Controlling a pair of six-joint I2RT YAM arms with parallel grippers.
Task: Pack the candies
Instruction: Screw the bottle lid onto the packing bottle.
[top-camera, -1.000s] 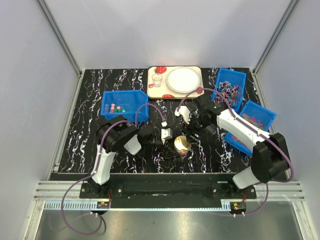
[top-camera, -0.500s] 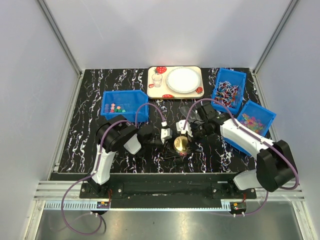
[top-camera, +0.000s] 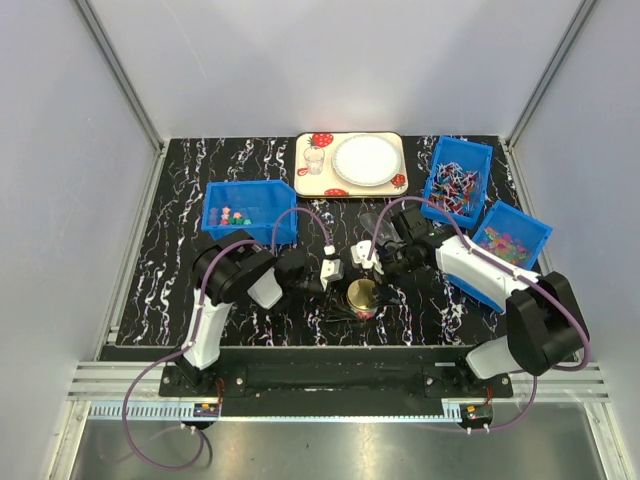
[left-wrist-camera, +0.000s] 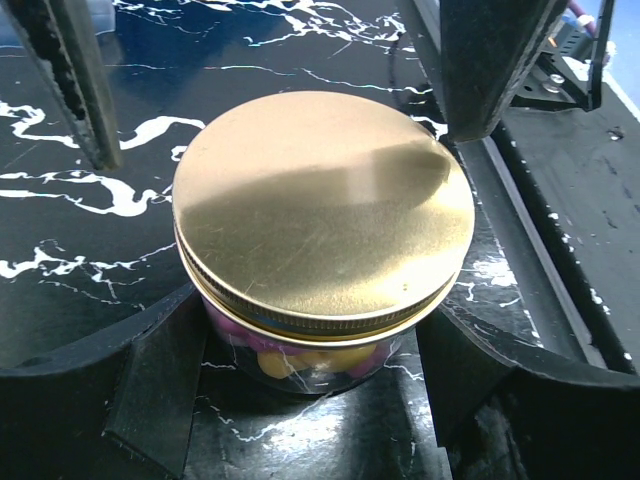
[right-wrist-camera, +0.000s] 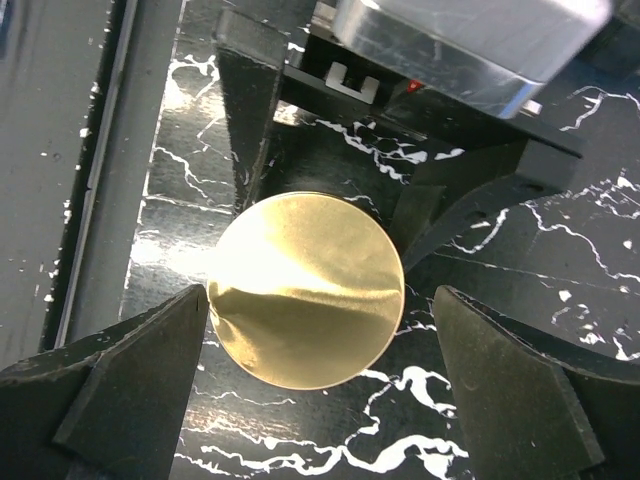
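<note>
A glass jar with a gold lid (top-camera: 362, 295) stands on the black marbled table between the two arms. Pink and yellow sweets (left-wrist-camera: 300, 358) show through its glass under the lid (left-wrist-camera: 322, 205). My left gripper (left-wrist-camera: 310, 335) reaches in from the left and is shut on the jar body just below the lid. My right gripper (right-wrist-camera: 322, 300) hovers open over the lid (right-wrist-camera: 305, 288); its left fingertip (right-wrist-camera: 190, 320) is at the rim and the right one stands apart. More candies (top-camera: 233, 214) in bright mixed colours lie in the left blue bin (top-camera: 262, 198).
Two blue bins stand at the right: one with thin stick sweets (top-camera: 458, 180), one with pastel sweets (top-camera: 510, 240). A tray (top-camera: 349, 163) at the back holds a white plate and a small cup (top-camera: 315, 160).
My right gripper was already by the jar and has only shifted a little, turned and opened fully. The jar and left gripper have barely shifted.
</note>
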